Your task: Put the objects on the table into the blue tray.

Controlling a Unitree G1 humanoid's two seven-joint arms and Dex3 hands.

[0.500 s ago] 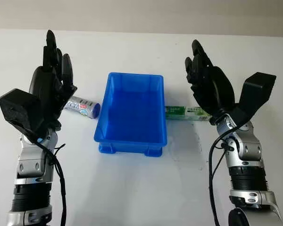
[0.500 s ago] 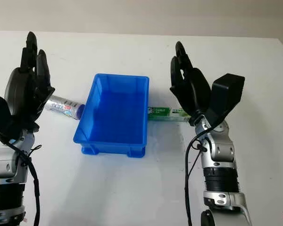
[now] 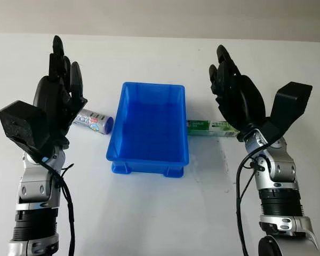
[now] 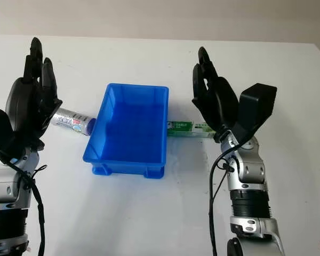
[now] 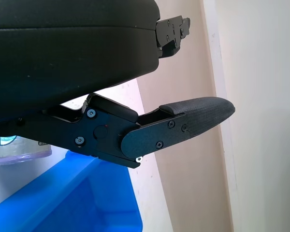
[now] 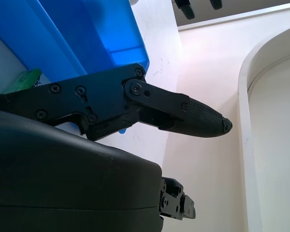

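The blue tray sat on the white bench between both hands. The left hand was open, empty, beside a small tube; the right hand, likewise open, hovered over a green box.

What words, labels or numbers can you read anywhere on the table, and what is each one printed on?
Green box, right of the blue tray: white lettering on its green side, too small to read.
Cylindrical tube, left of the tray: coloured label print, too blurred to read.
Blue tray: no text visible.
Left robot hand and right robot hand, open above the table: no markings readable.
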